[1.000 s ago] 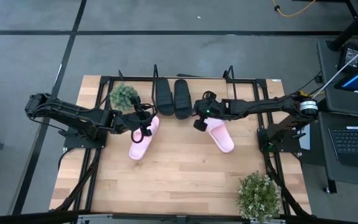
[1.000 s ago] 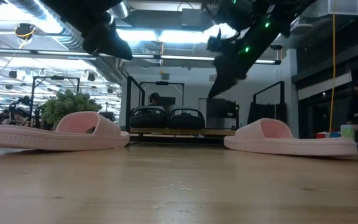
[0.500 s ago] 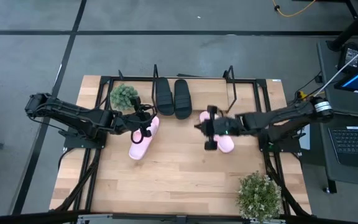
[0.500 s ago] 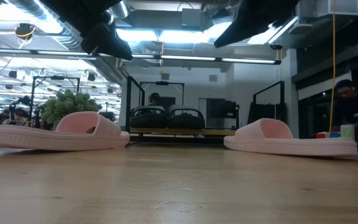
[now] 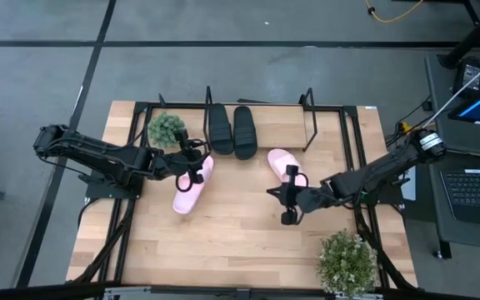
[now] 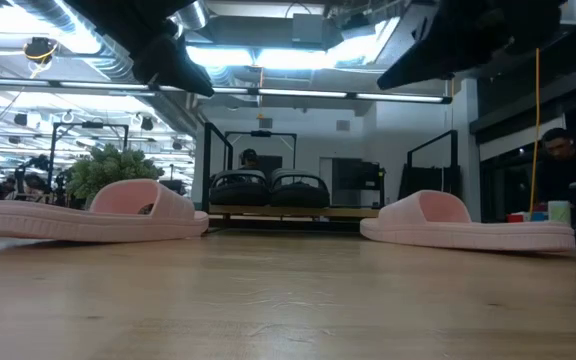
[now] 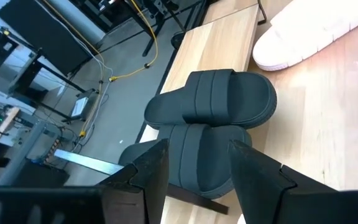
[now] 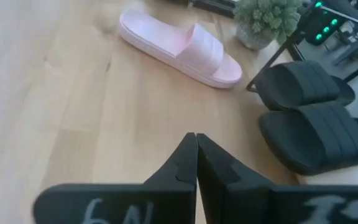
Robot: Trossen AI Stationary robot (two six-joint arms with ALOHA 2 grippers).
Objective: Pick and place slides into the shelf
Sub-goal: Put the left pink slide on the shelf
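Slides: your two black slides (image 5: 230, 130) sit side by side at the shelf (image 5: 307, 125), two pink slides (image 5: 192, 185) lie on the table (image 5: 223, 250). Your left gripper (image 5: 195, 167) hovers over the left pink one, fingers partly open, empty. Your right gripper (image 5: 287, 202), pinched closed, holds nothing, just beside the right one.

Wooden table (image 5: 223, 242) with two pink slides (image 5: 192, 185), two plants (image 5: 346, 260).

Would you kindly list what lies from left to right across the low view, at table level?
Pink slide → small potted plant behind it → two black slides in the shelf at the far edge → second pink slide.
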